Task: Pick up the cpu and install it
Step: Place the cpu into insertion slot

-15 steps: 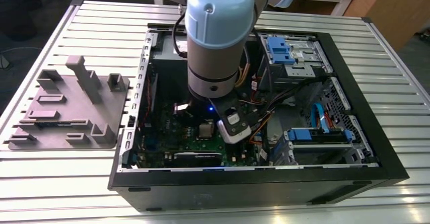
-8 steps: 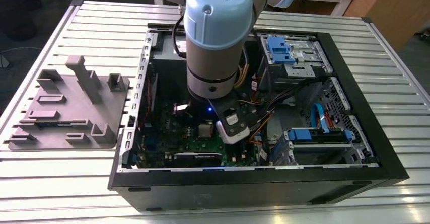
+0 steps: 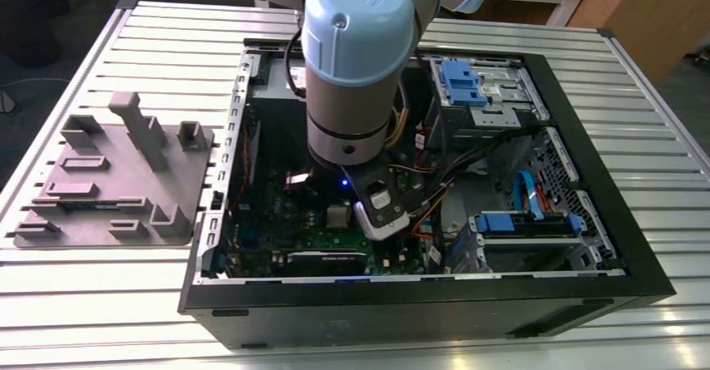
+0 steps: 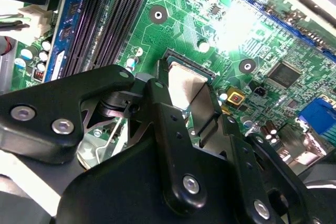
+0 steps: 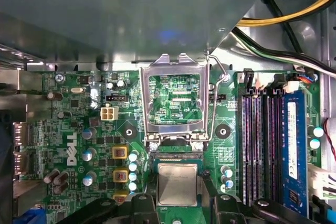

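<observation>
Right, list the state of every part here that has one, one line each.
gripper: shut on the cpu, down inside the computer case.
cpu: metal top up, level, held at the socket; whether it is seated, cannot tell.
socket frame: swung open.
black memory slots: empty.
blue memory module: seated in its slot.
computer case: side open, interior exposed.
</observation>
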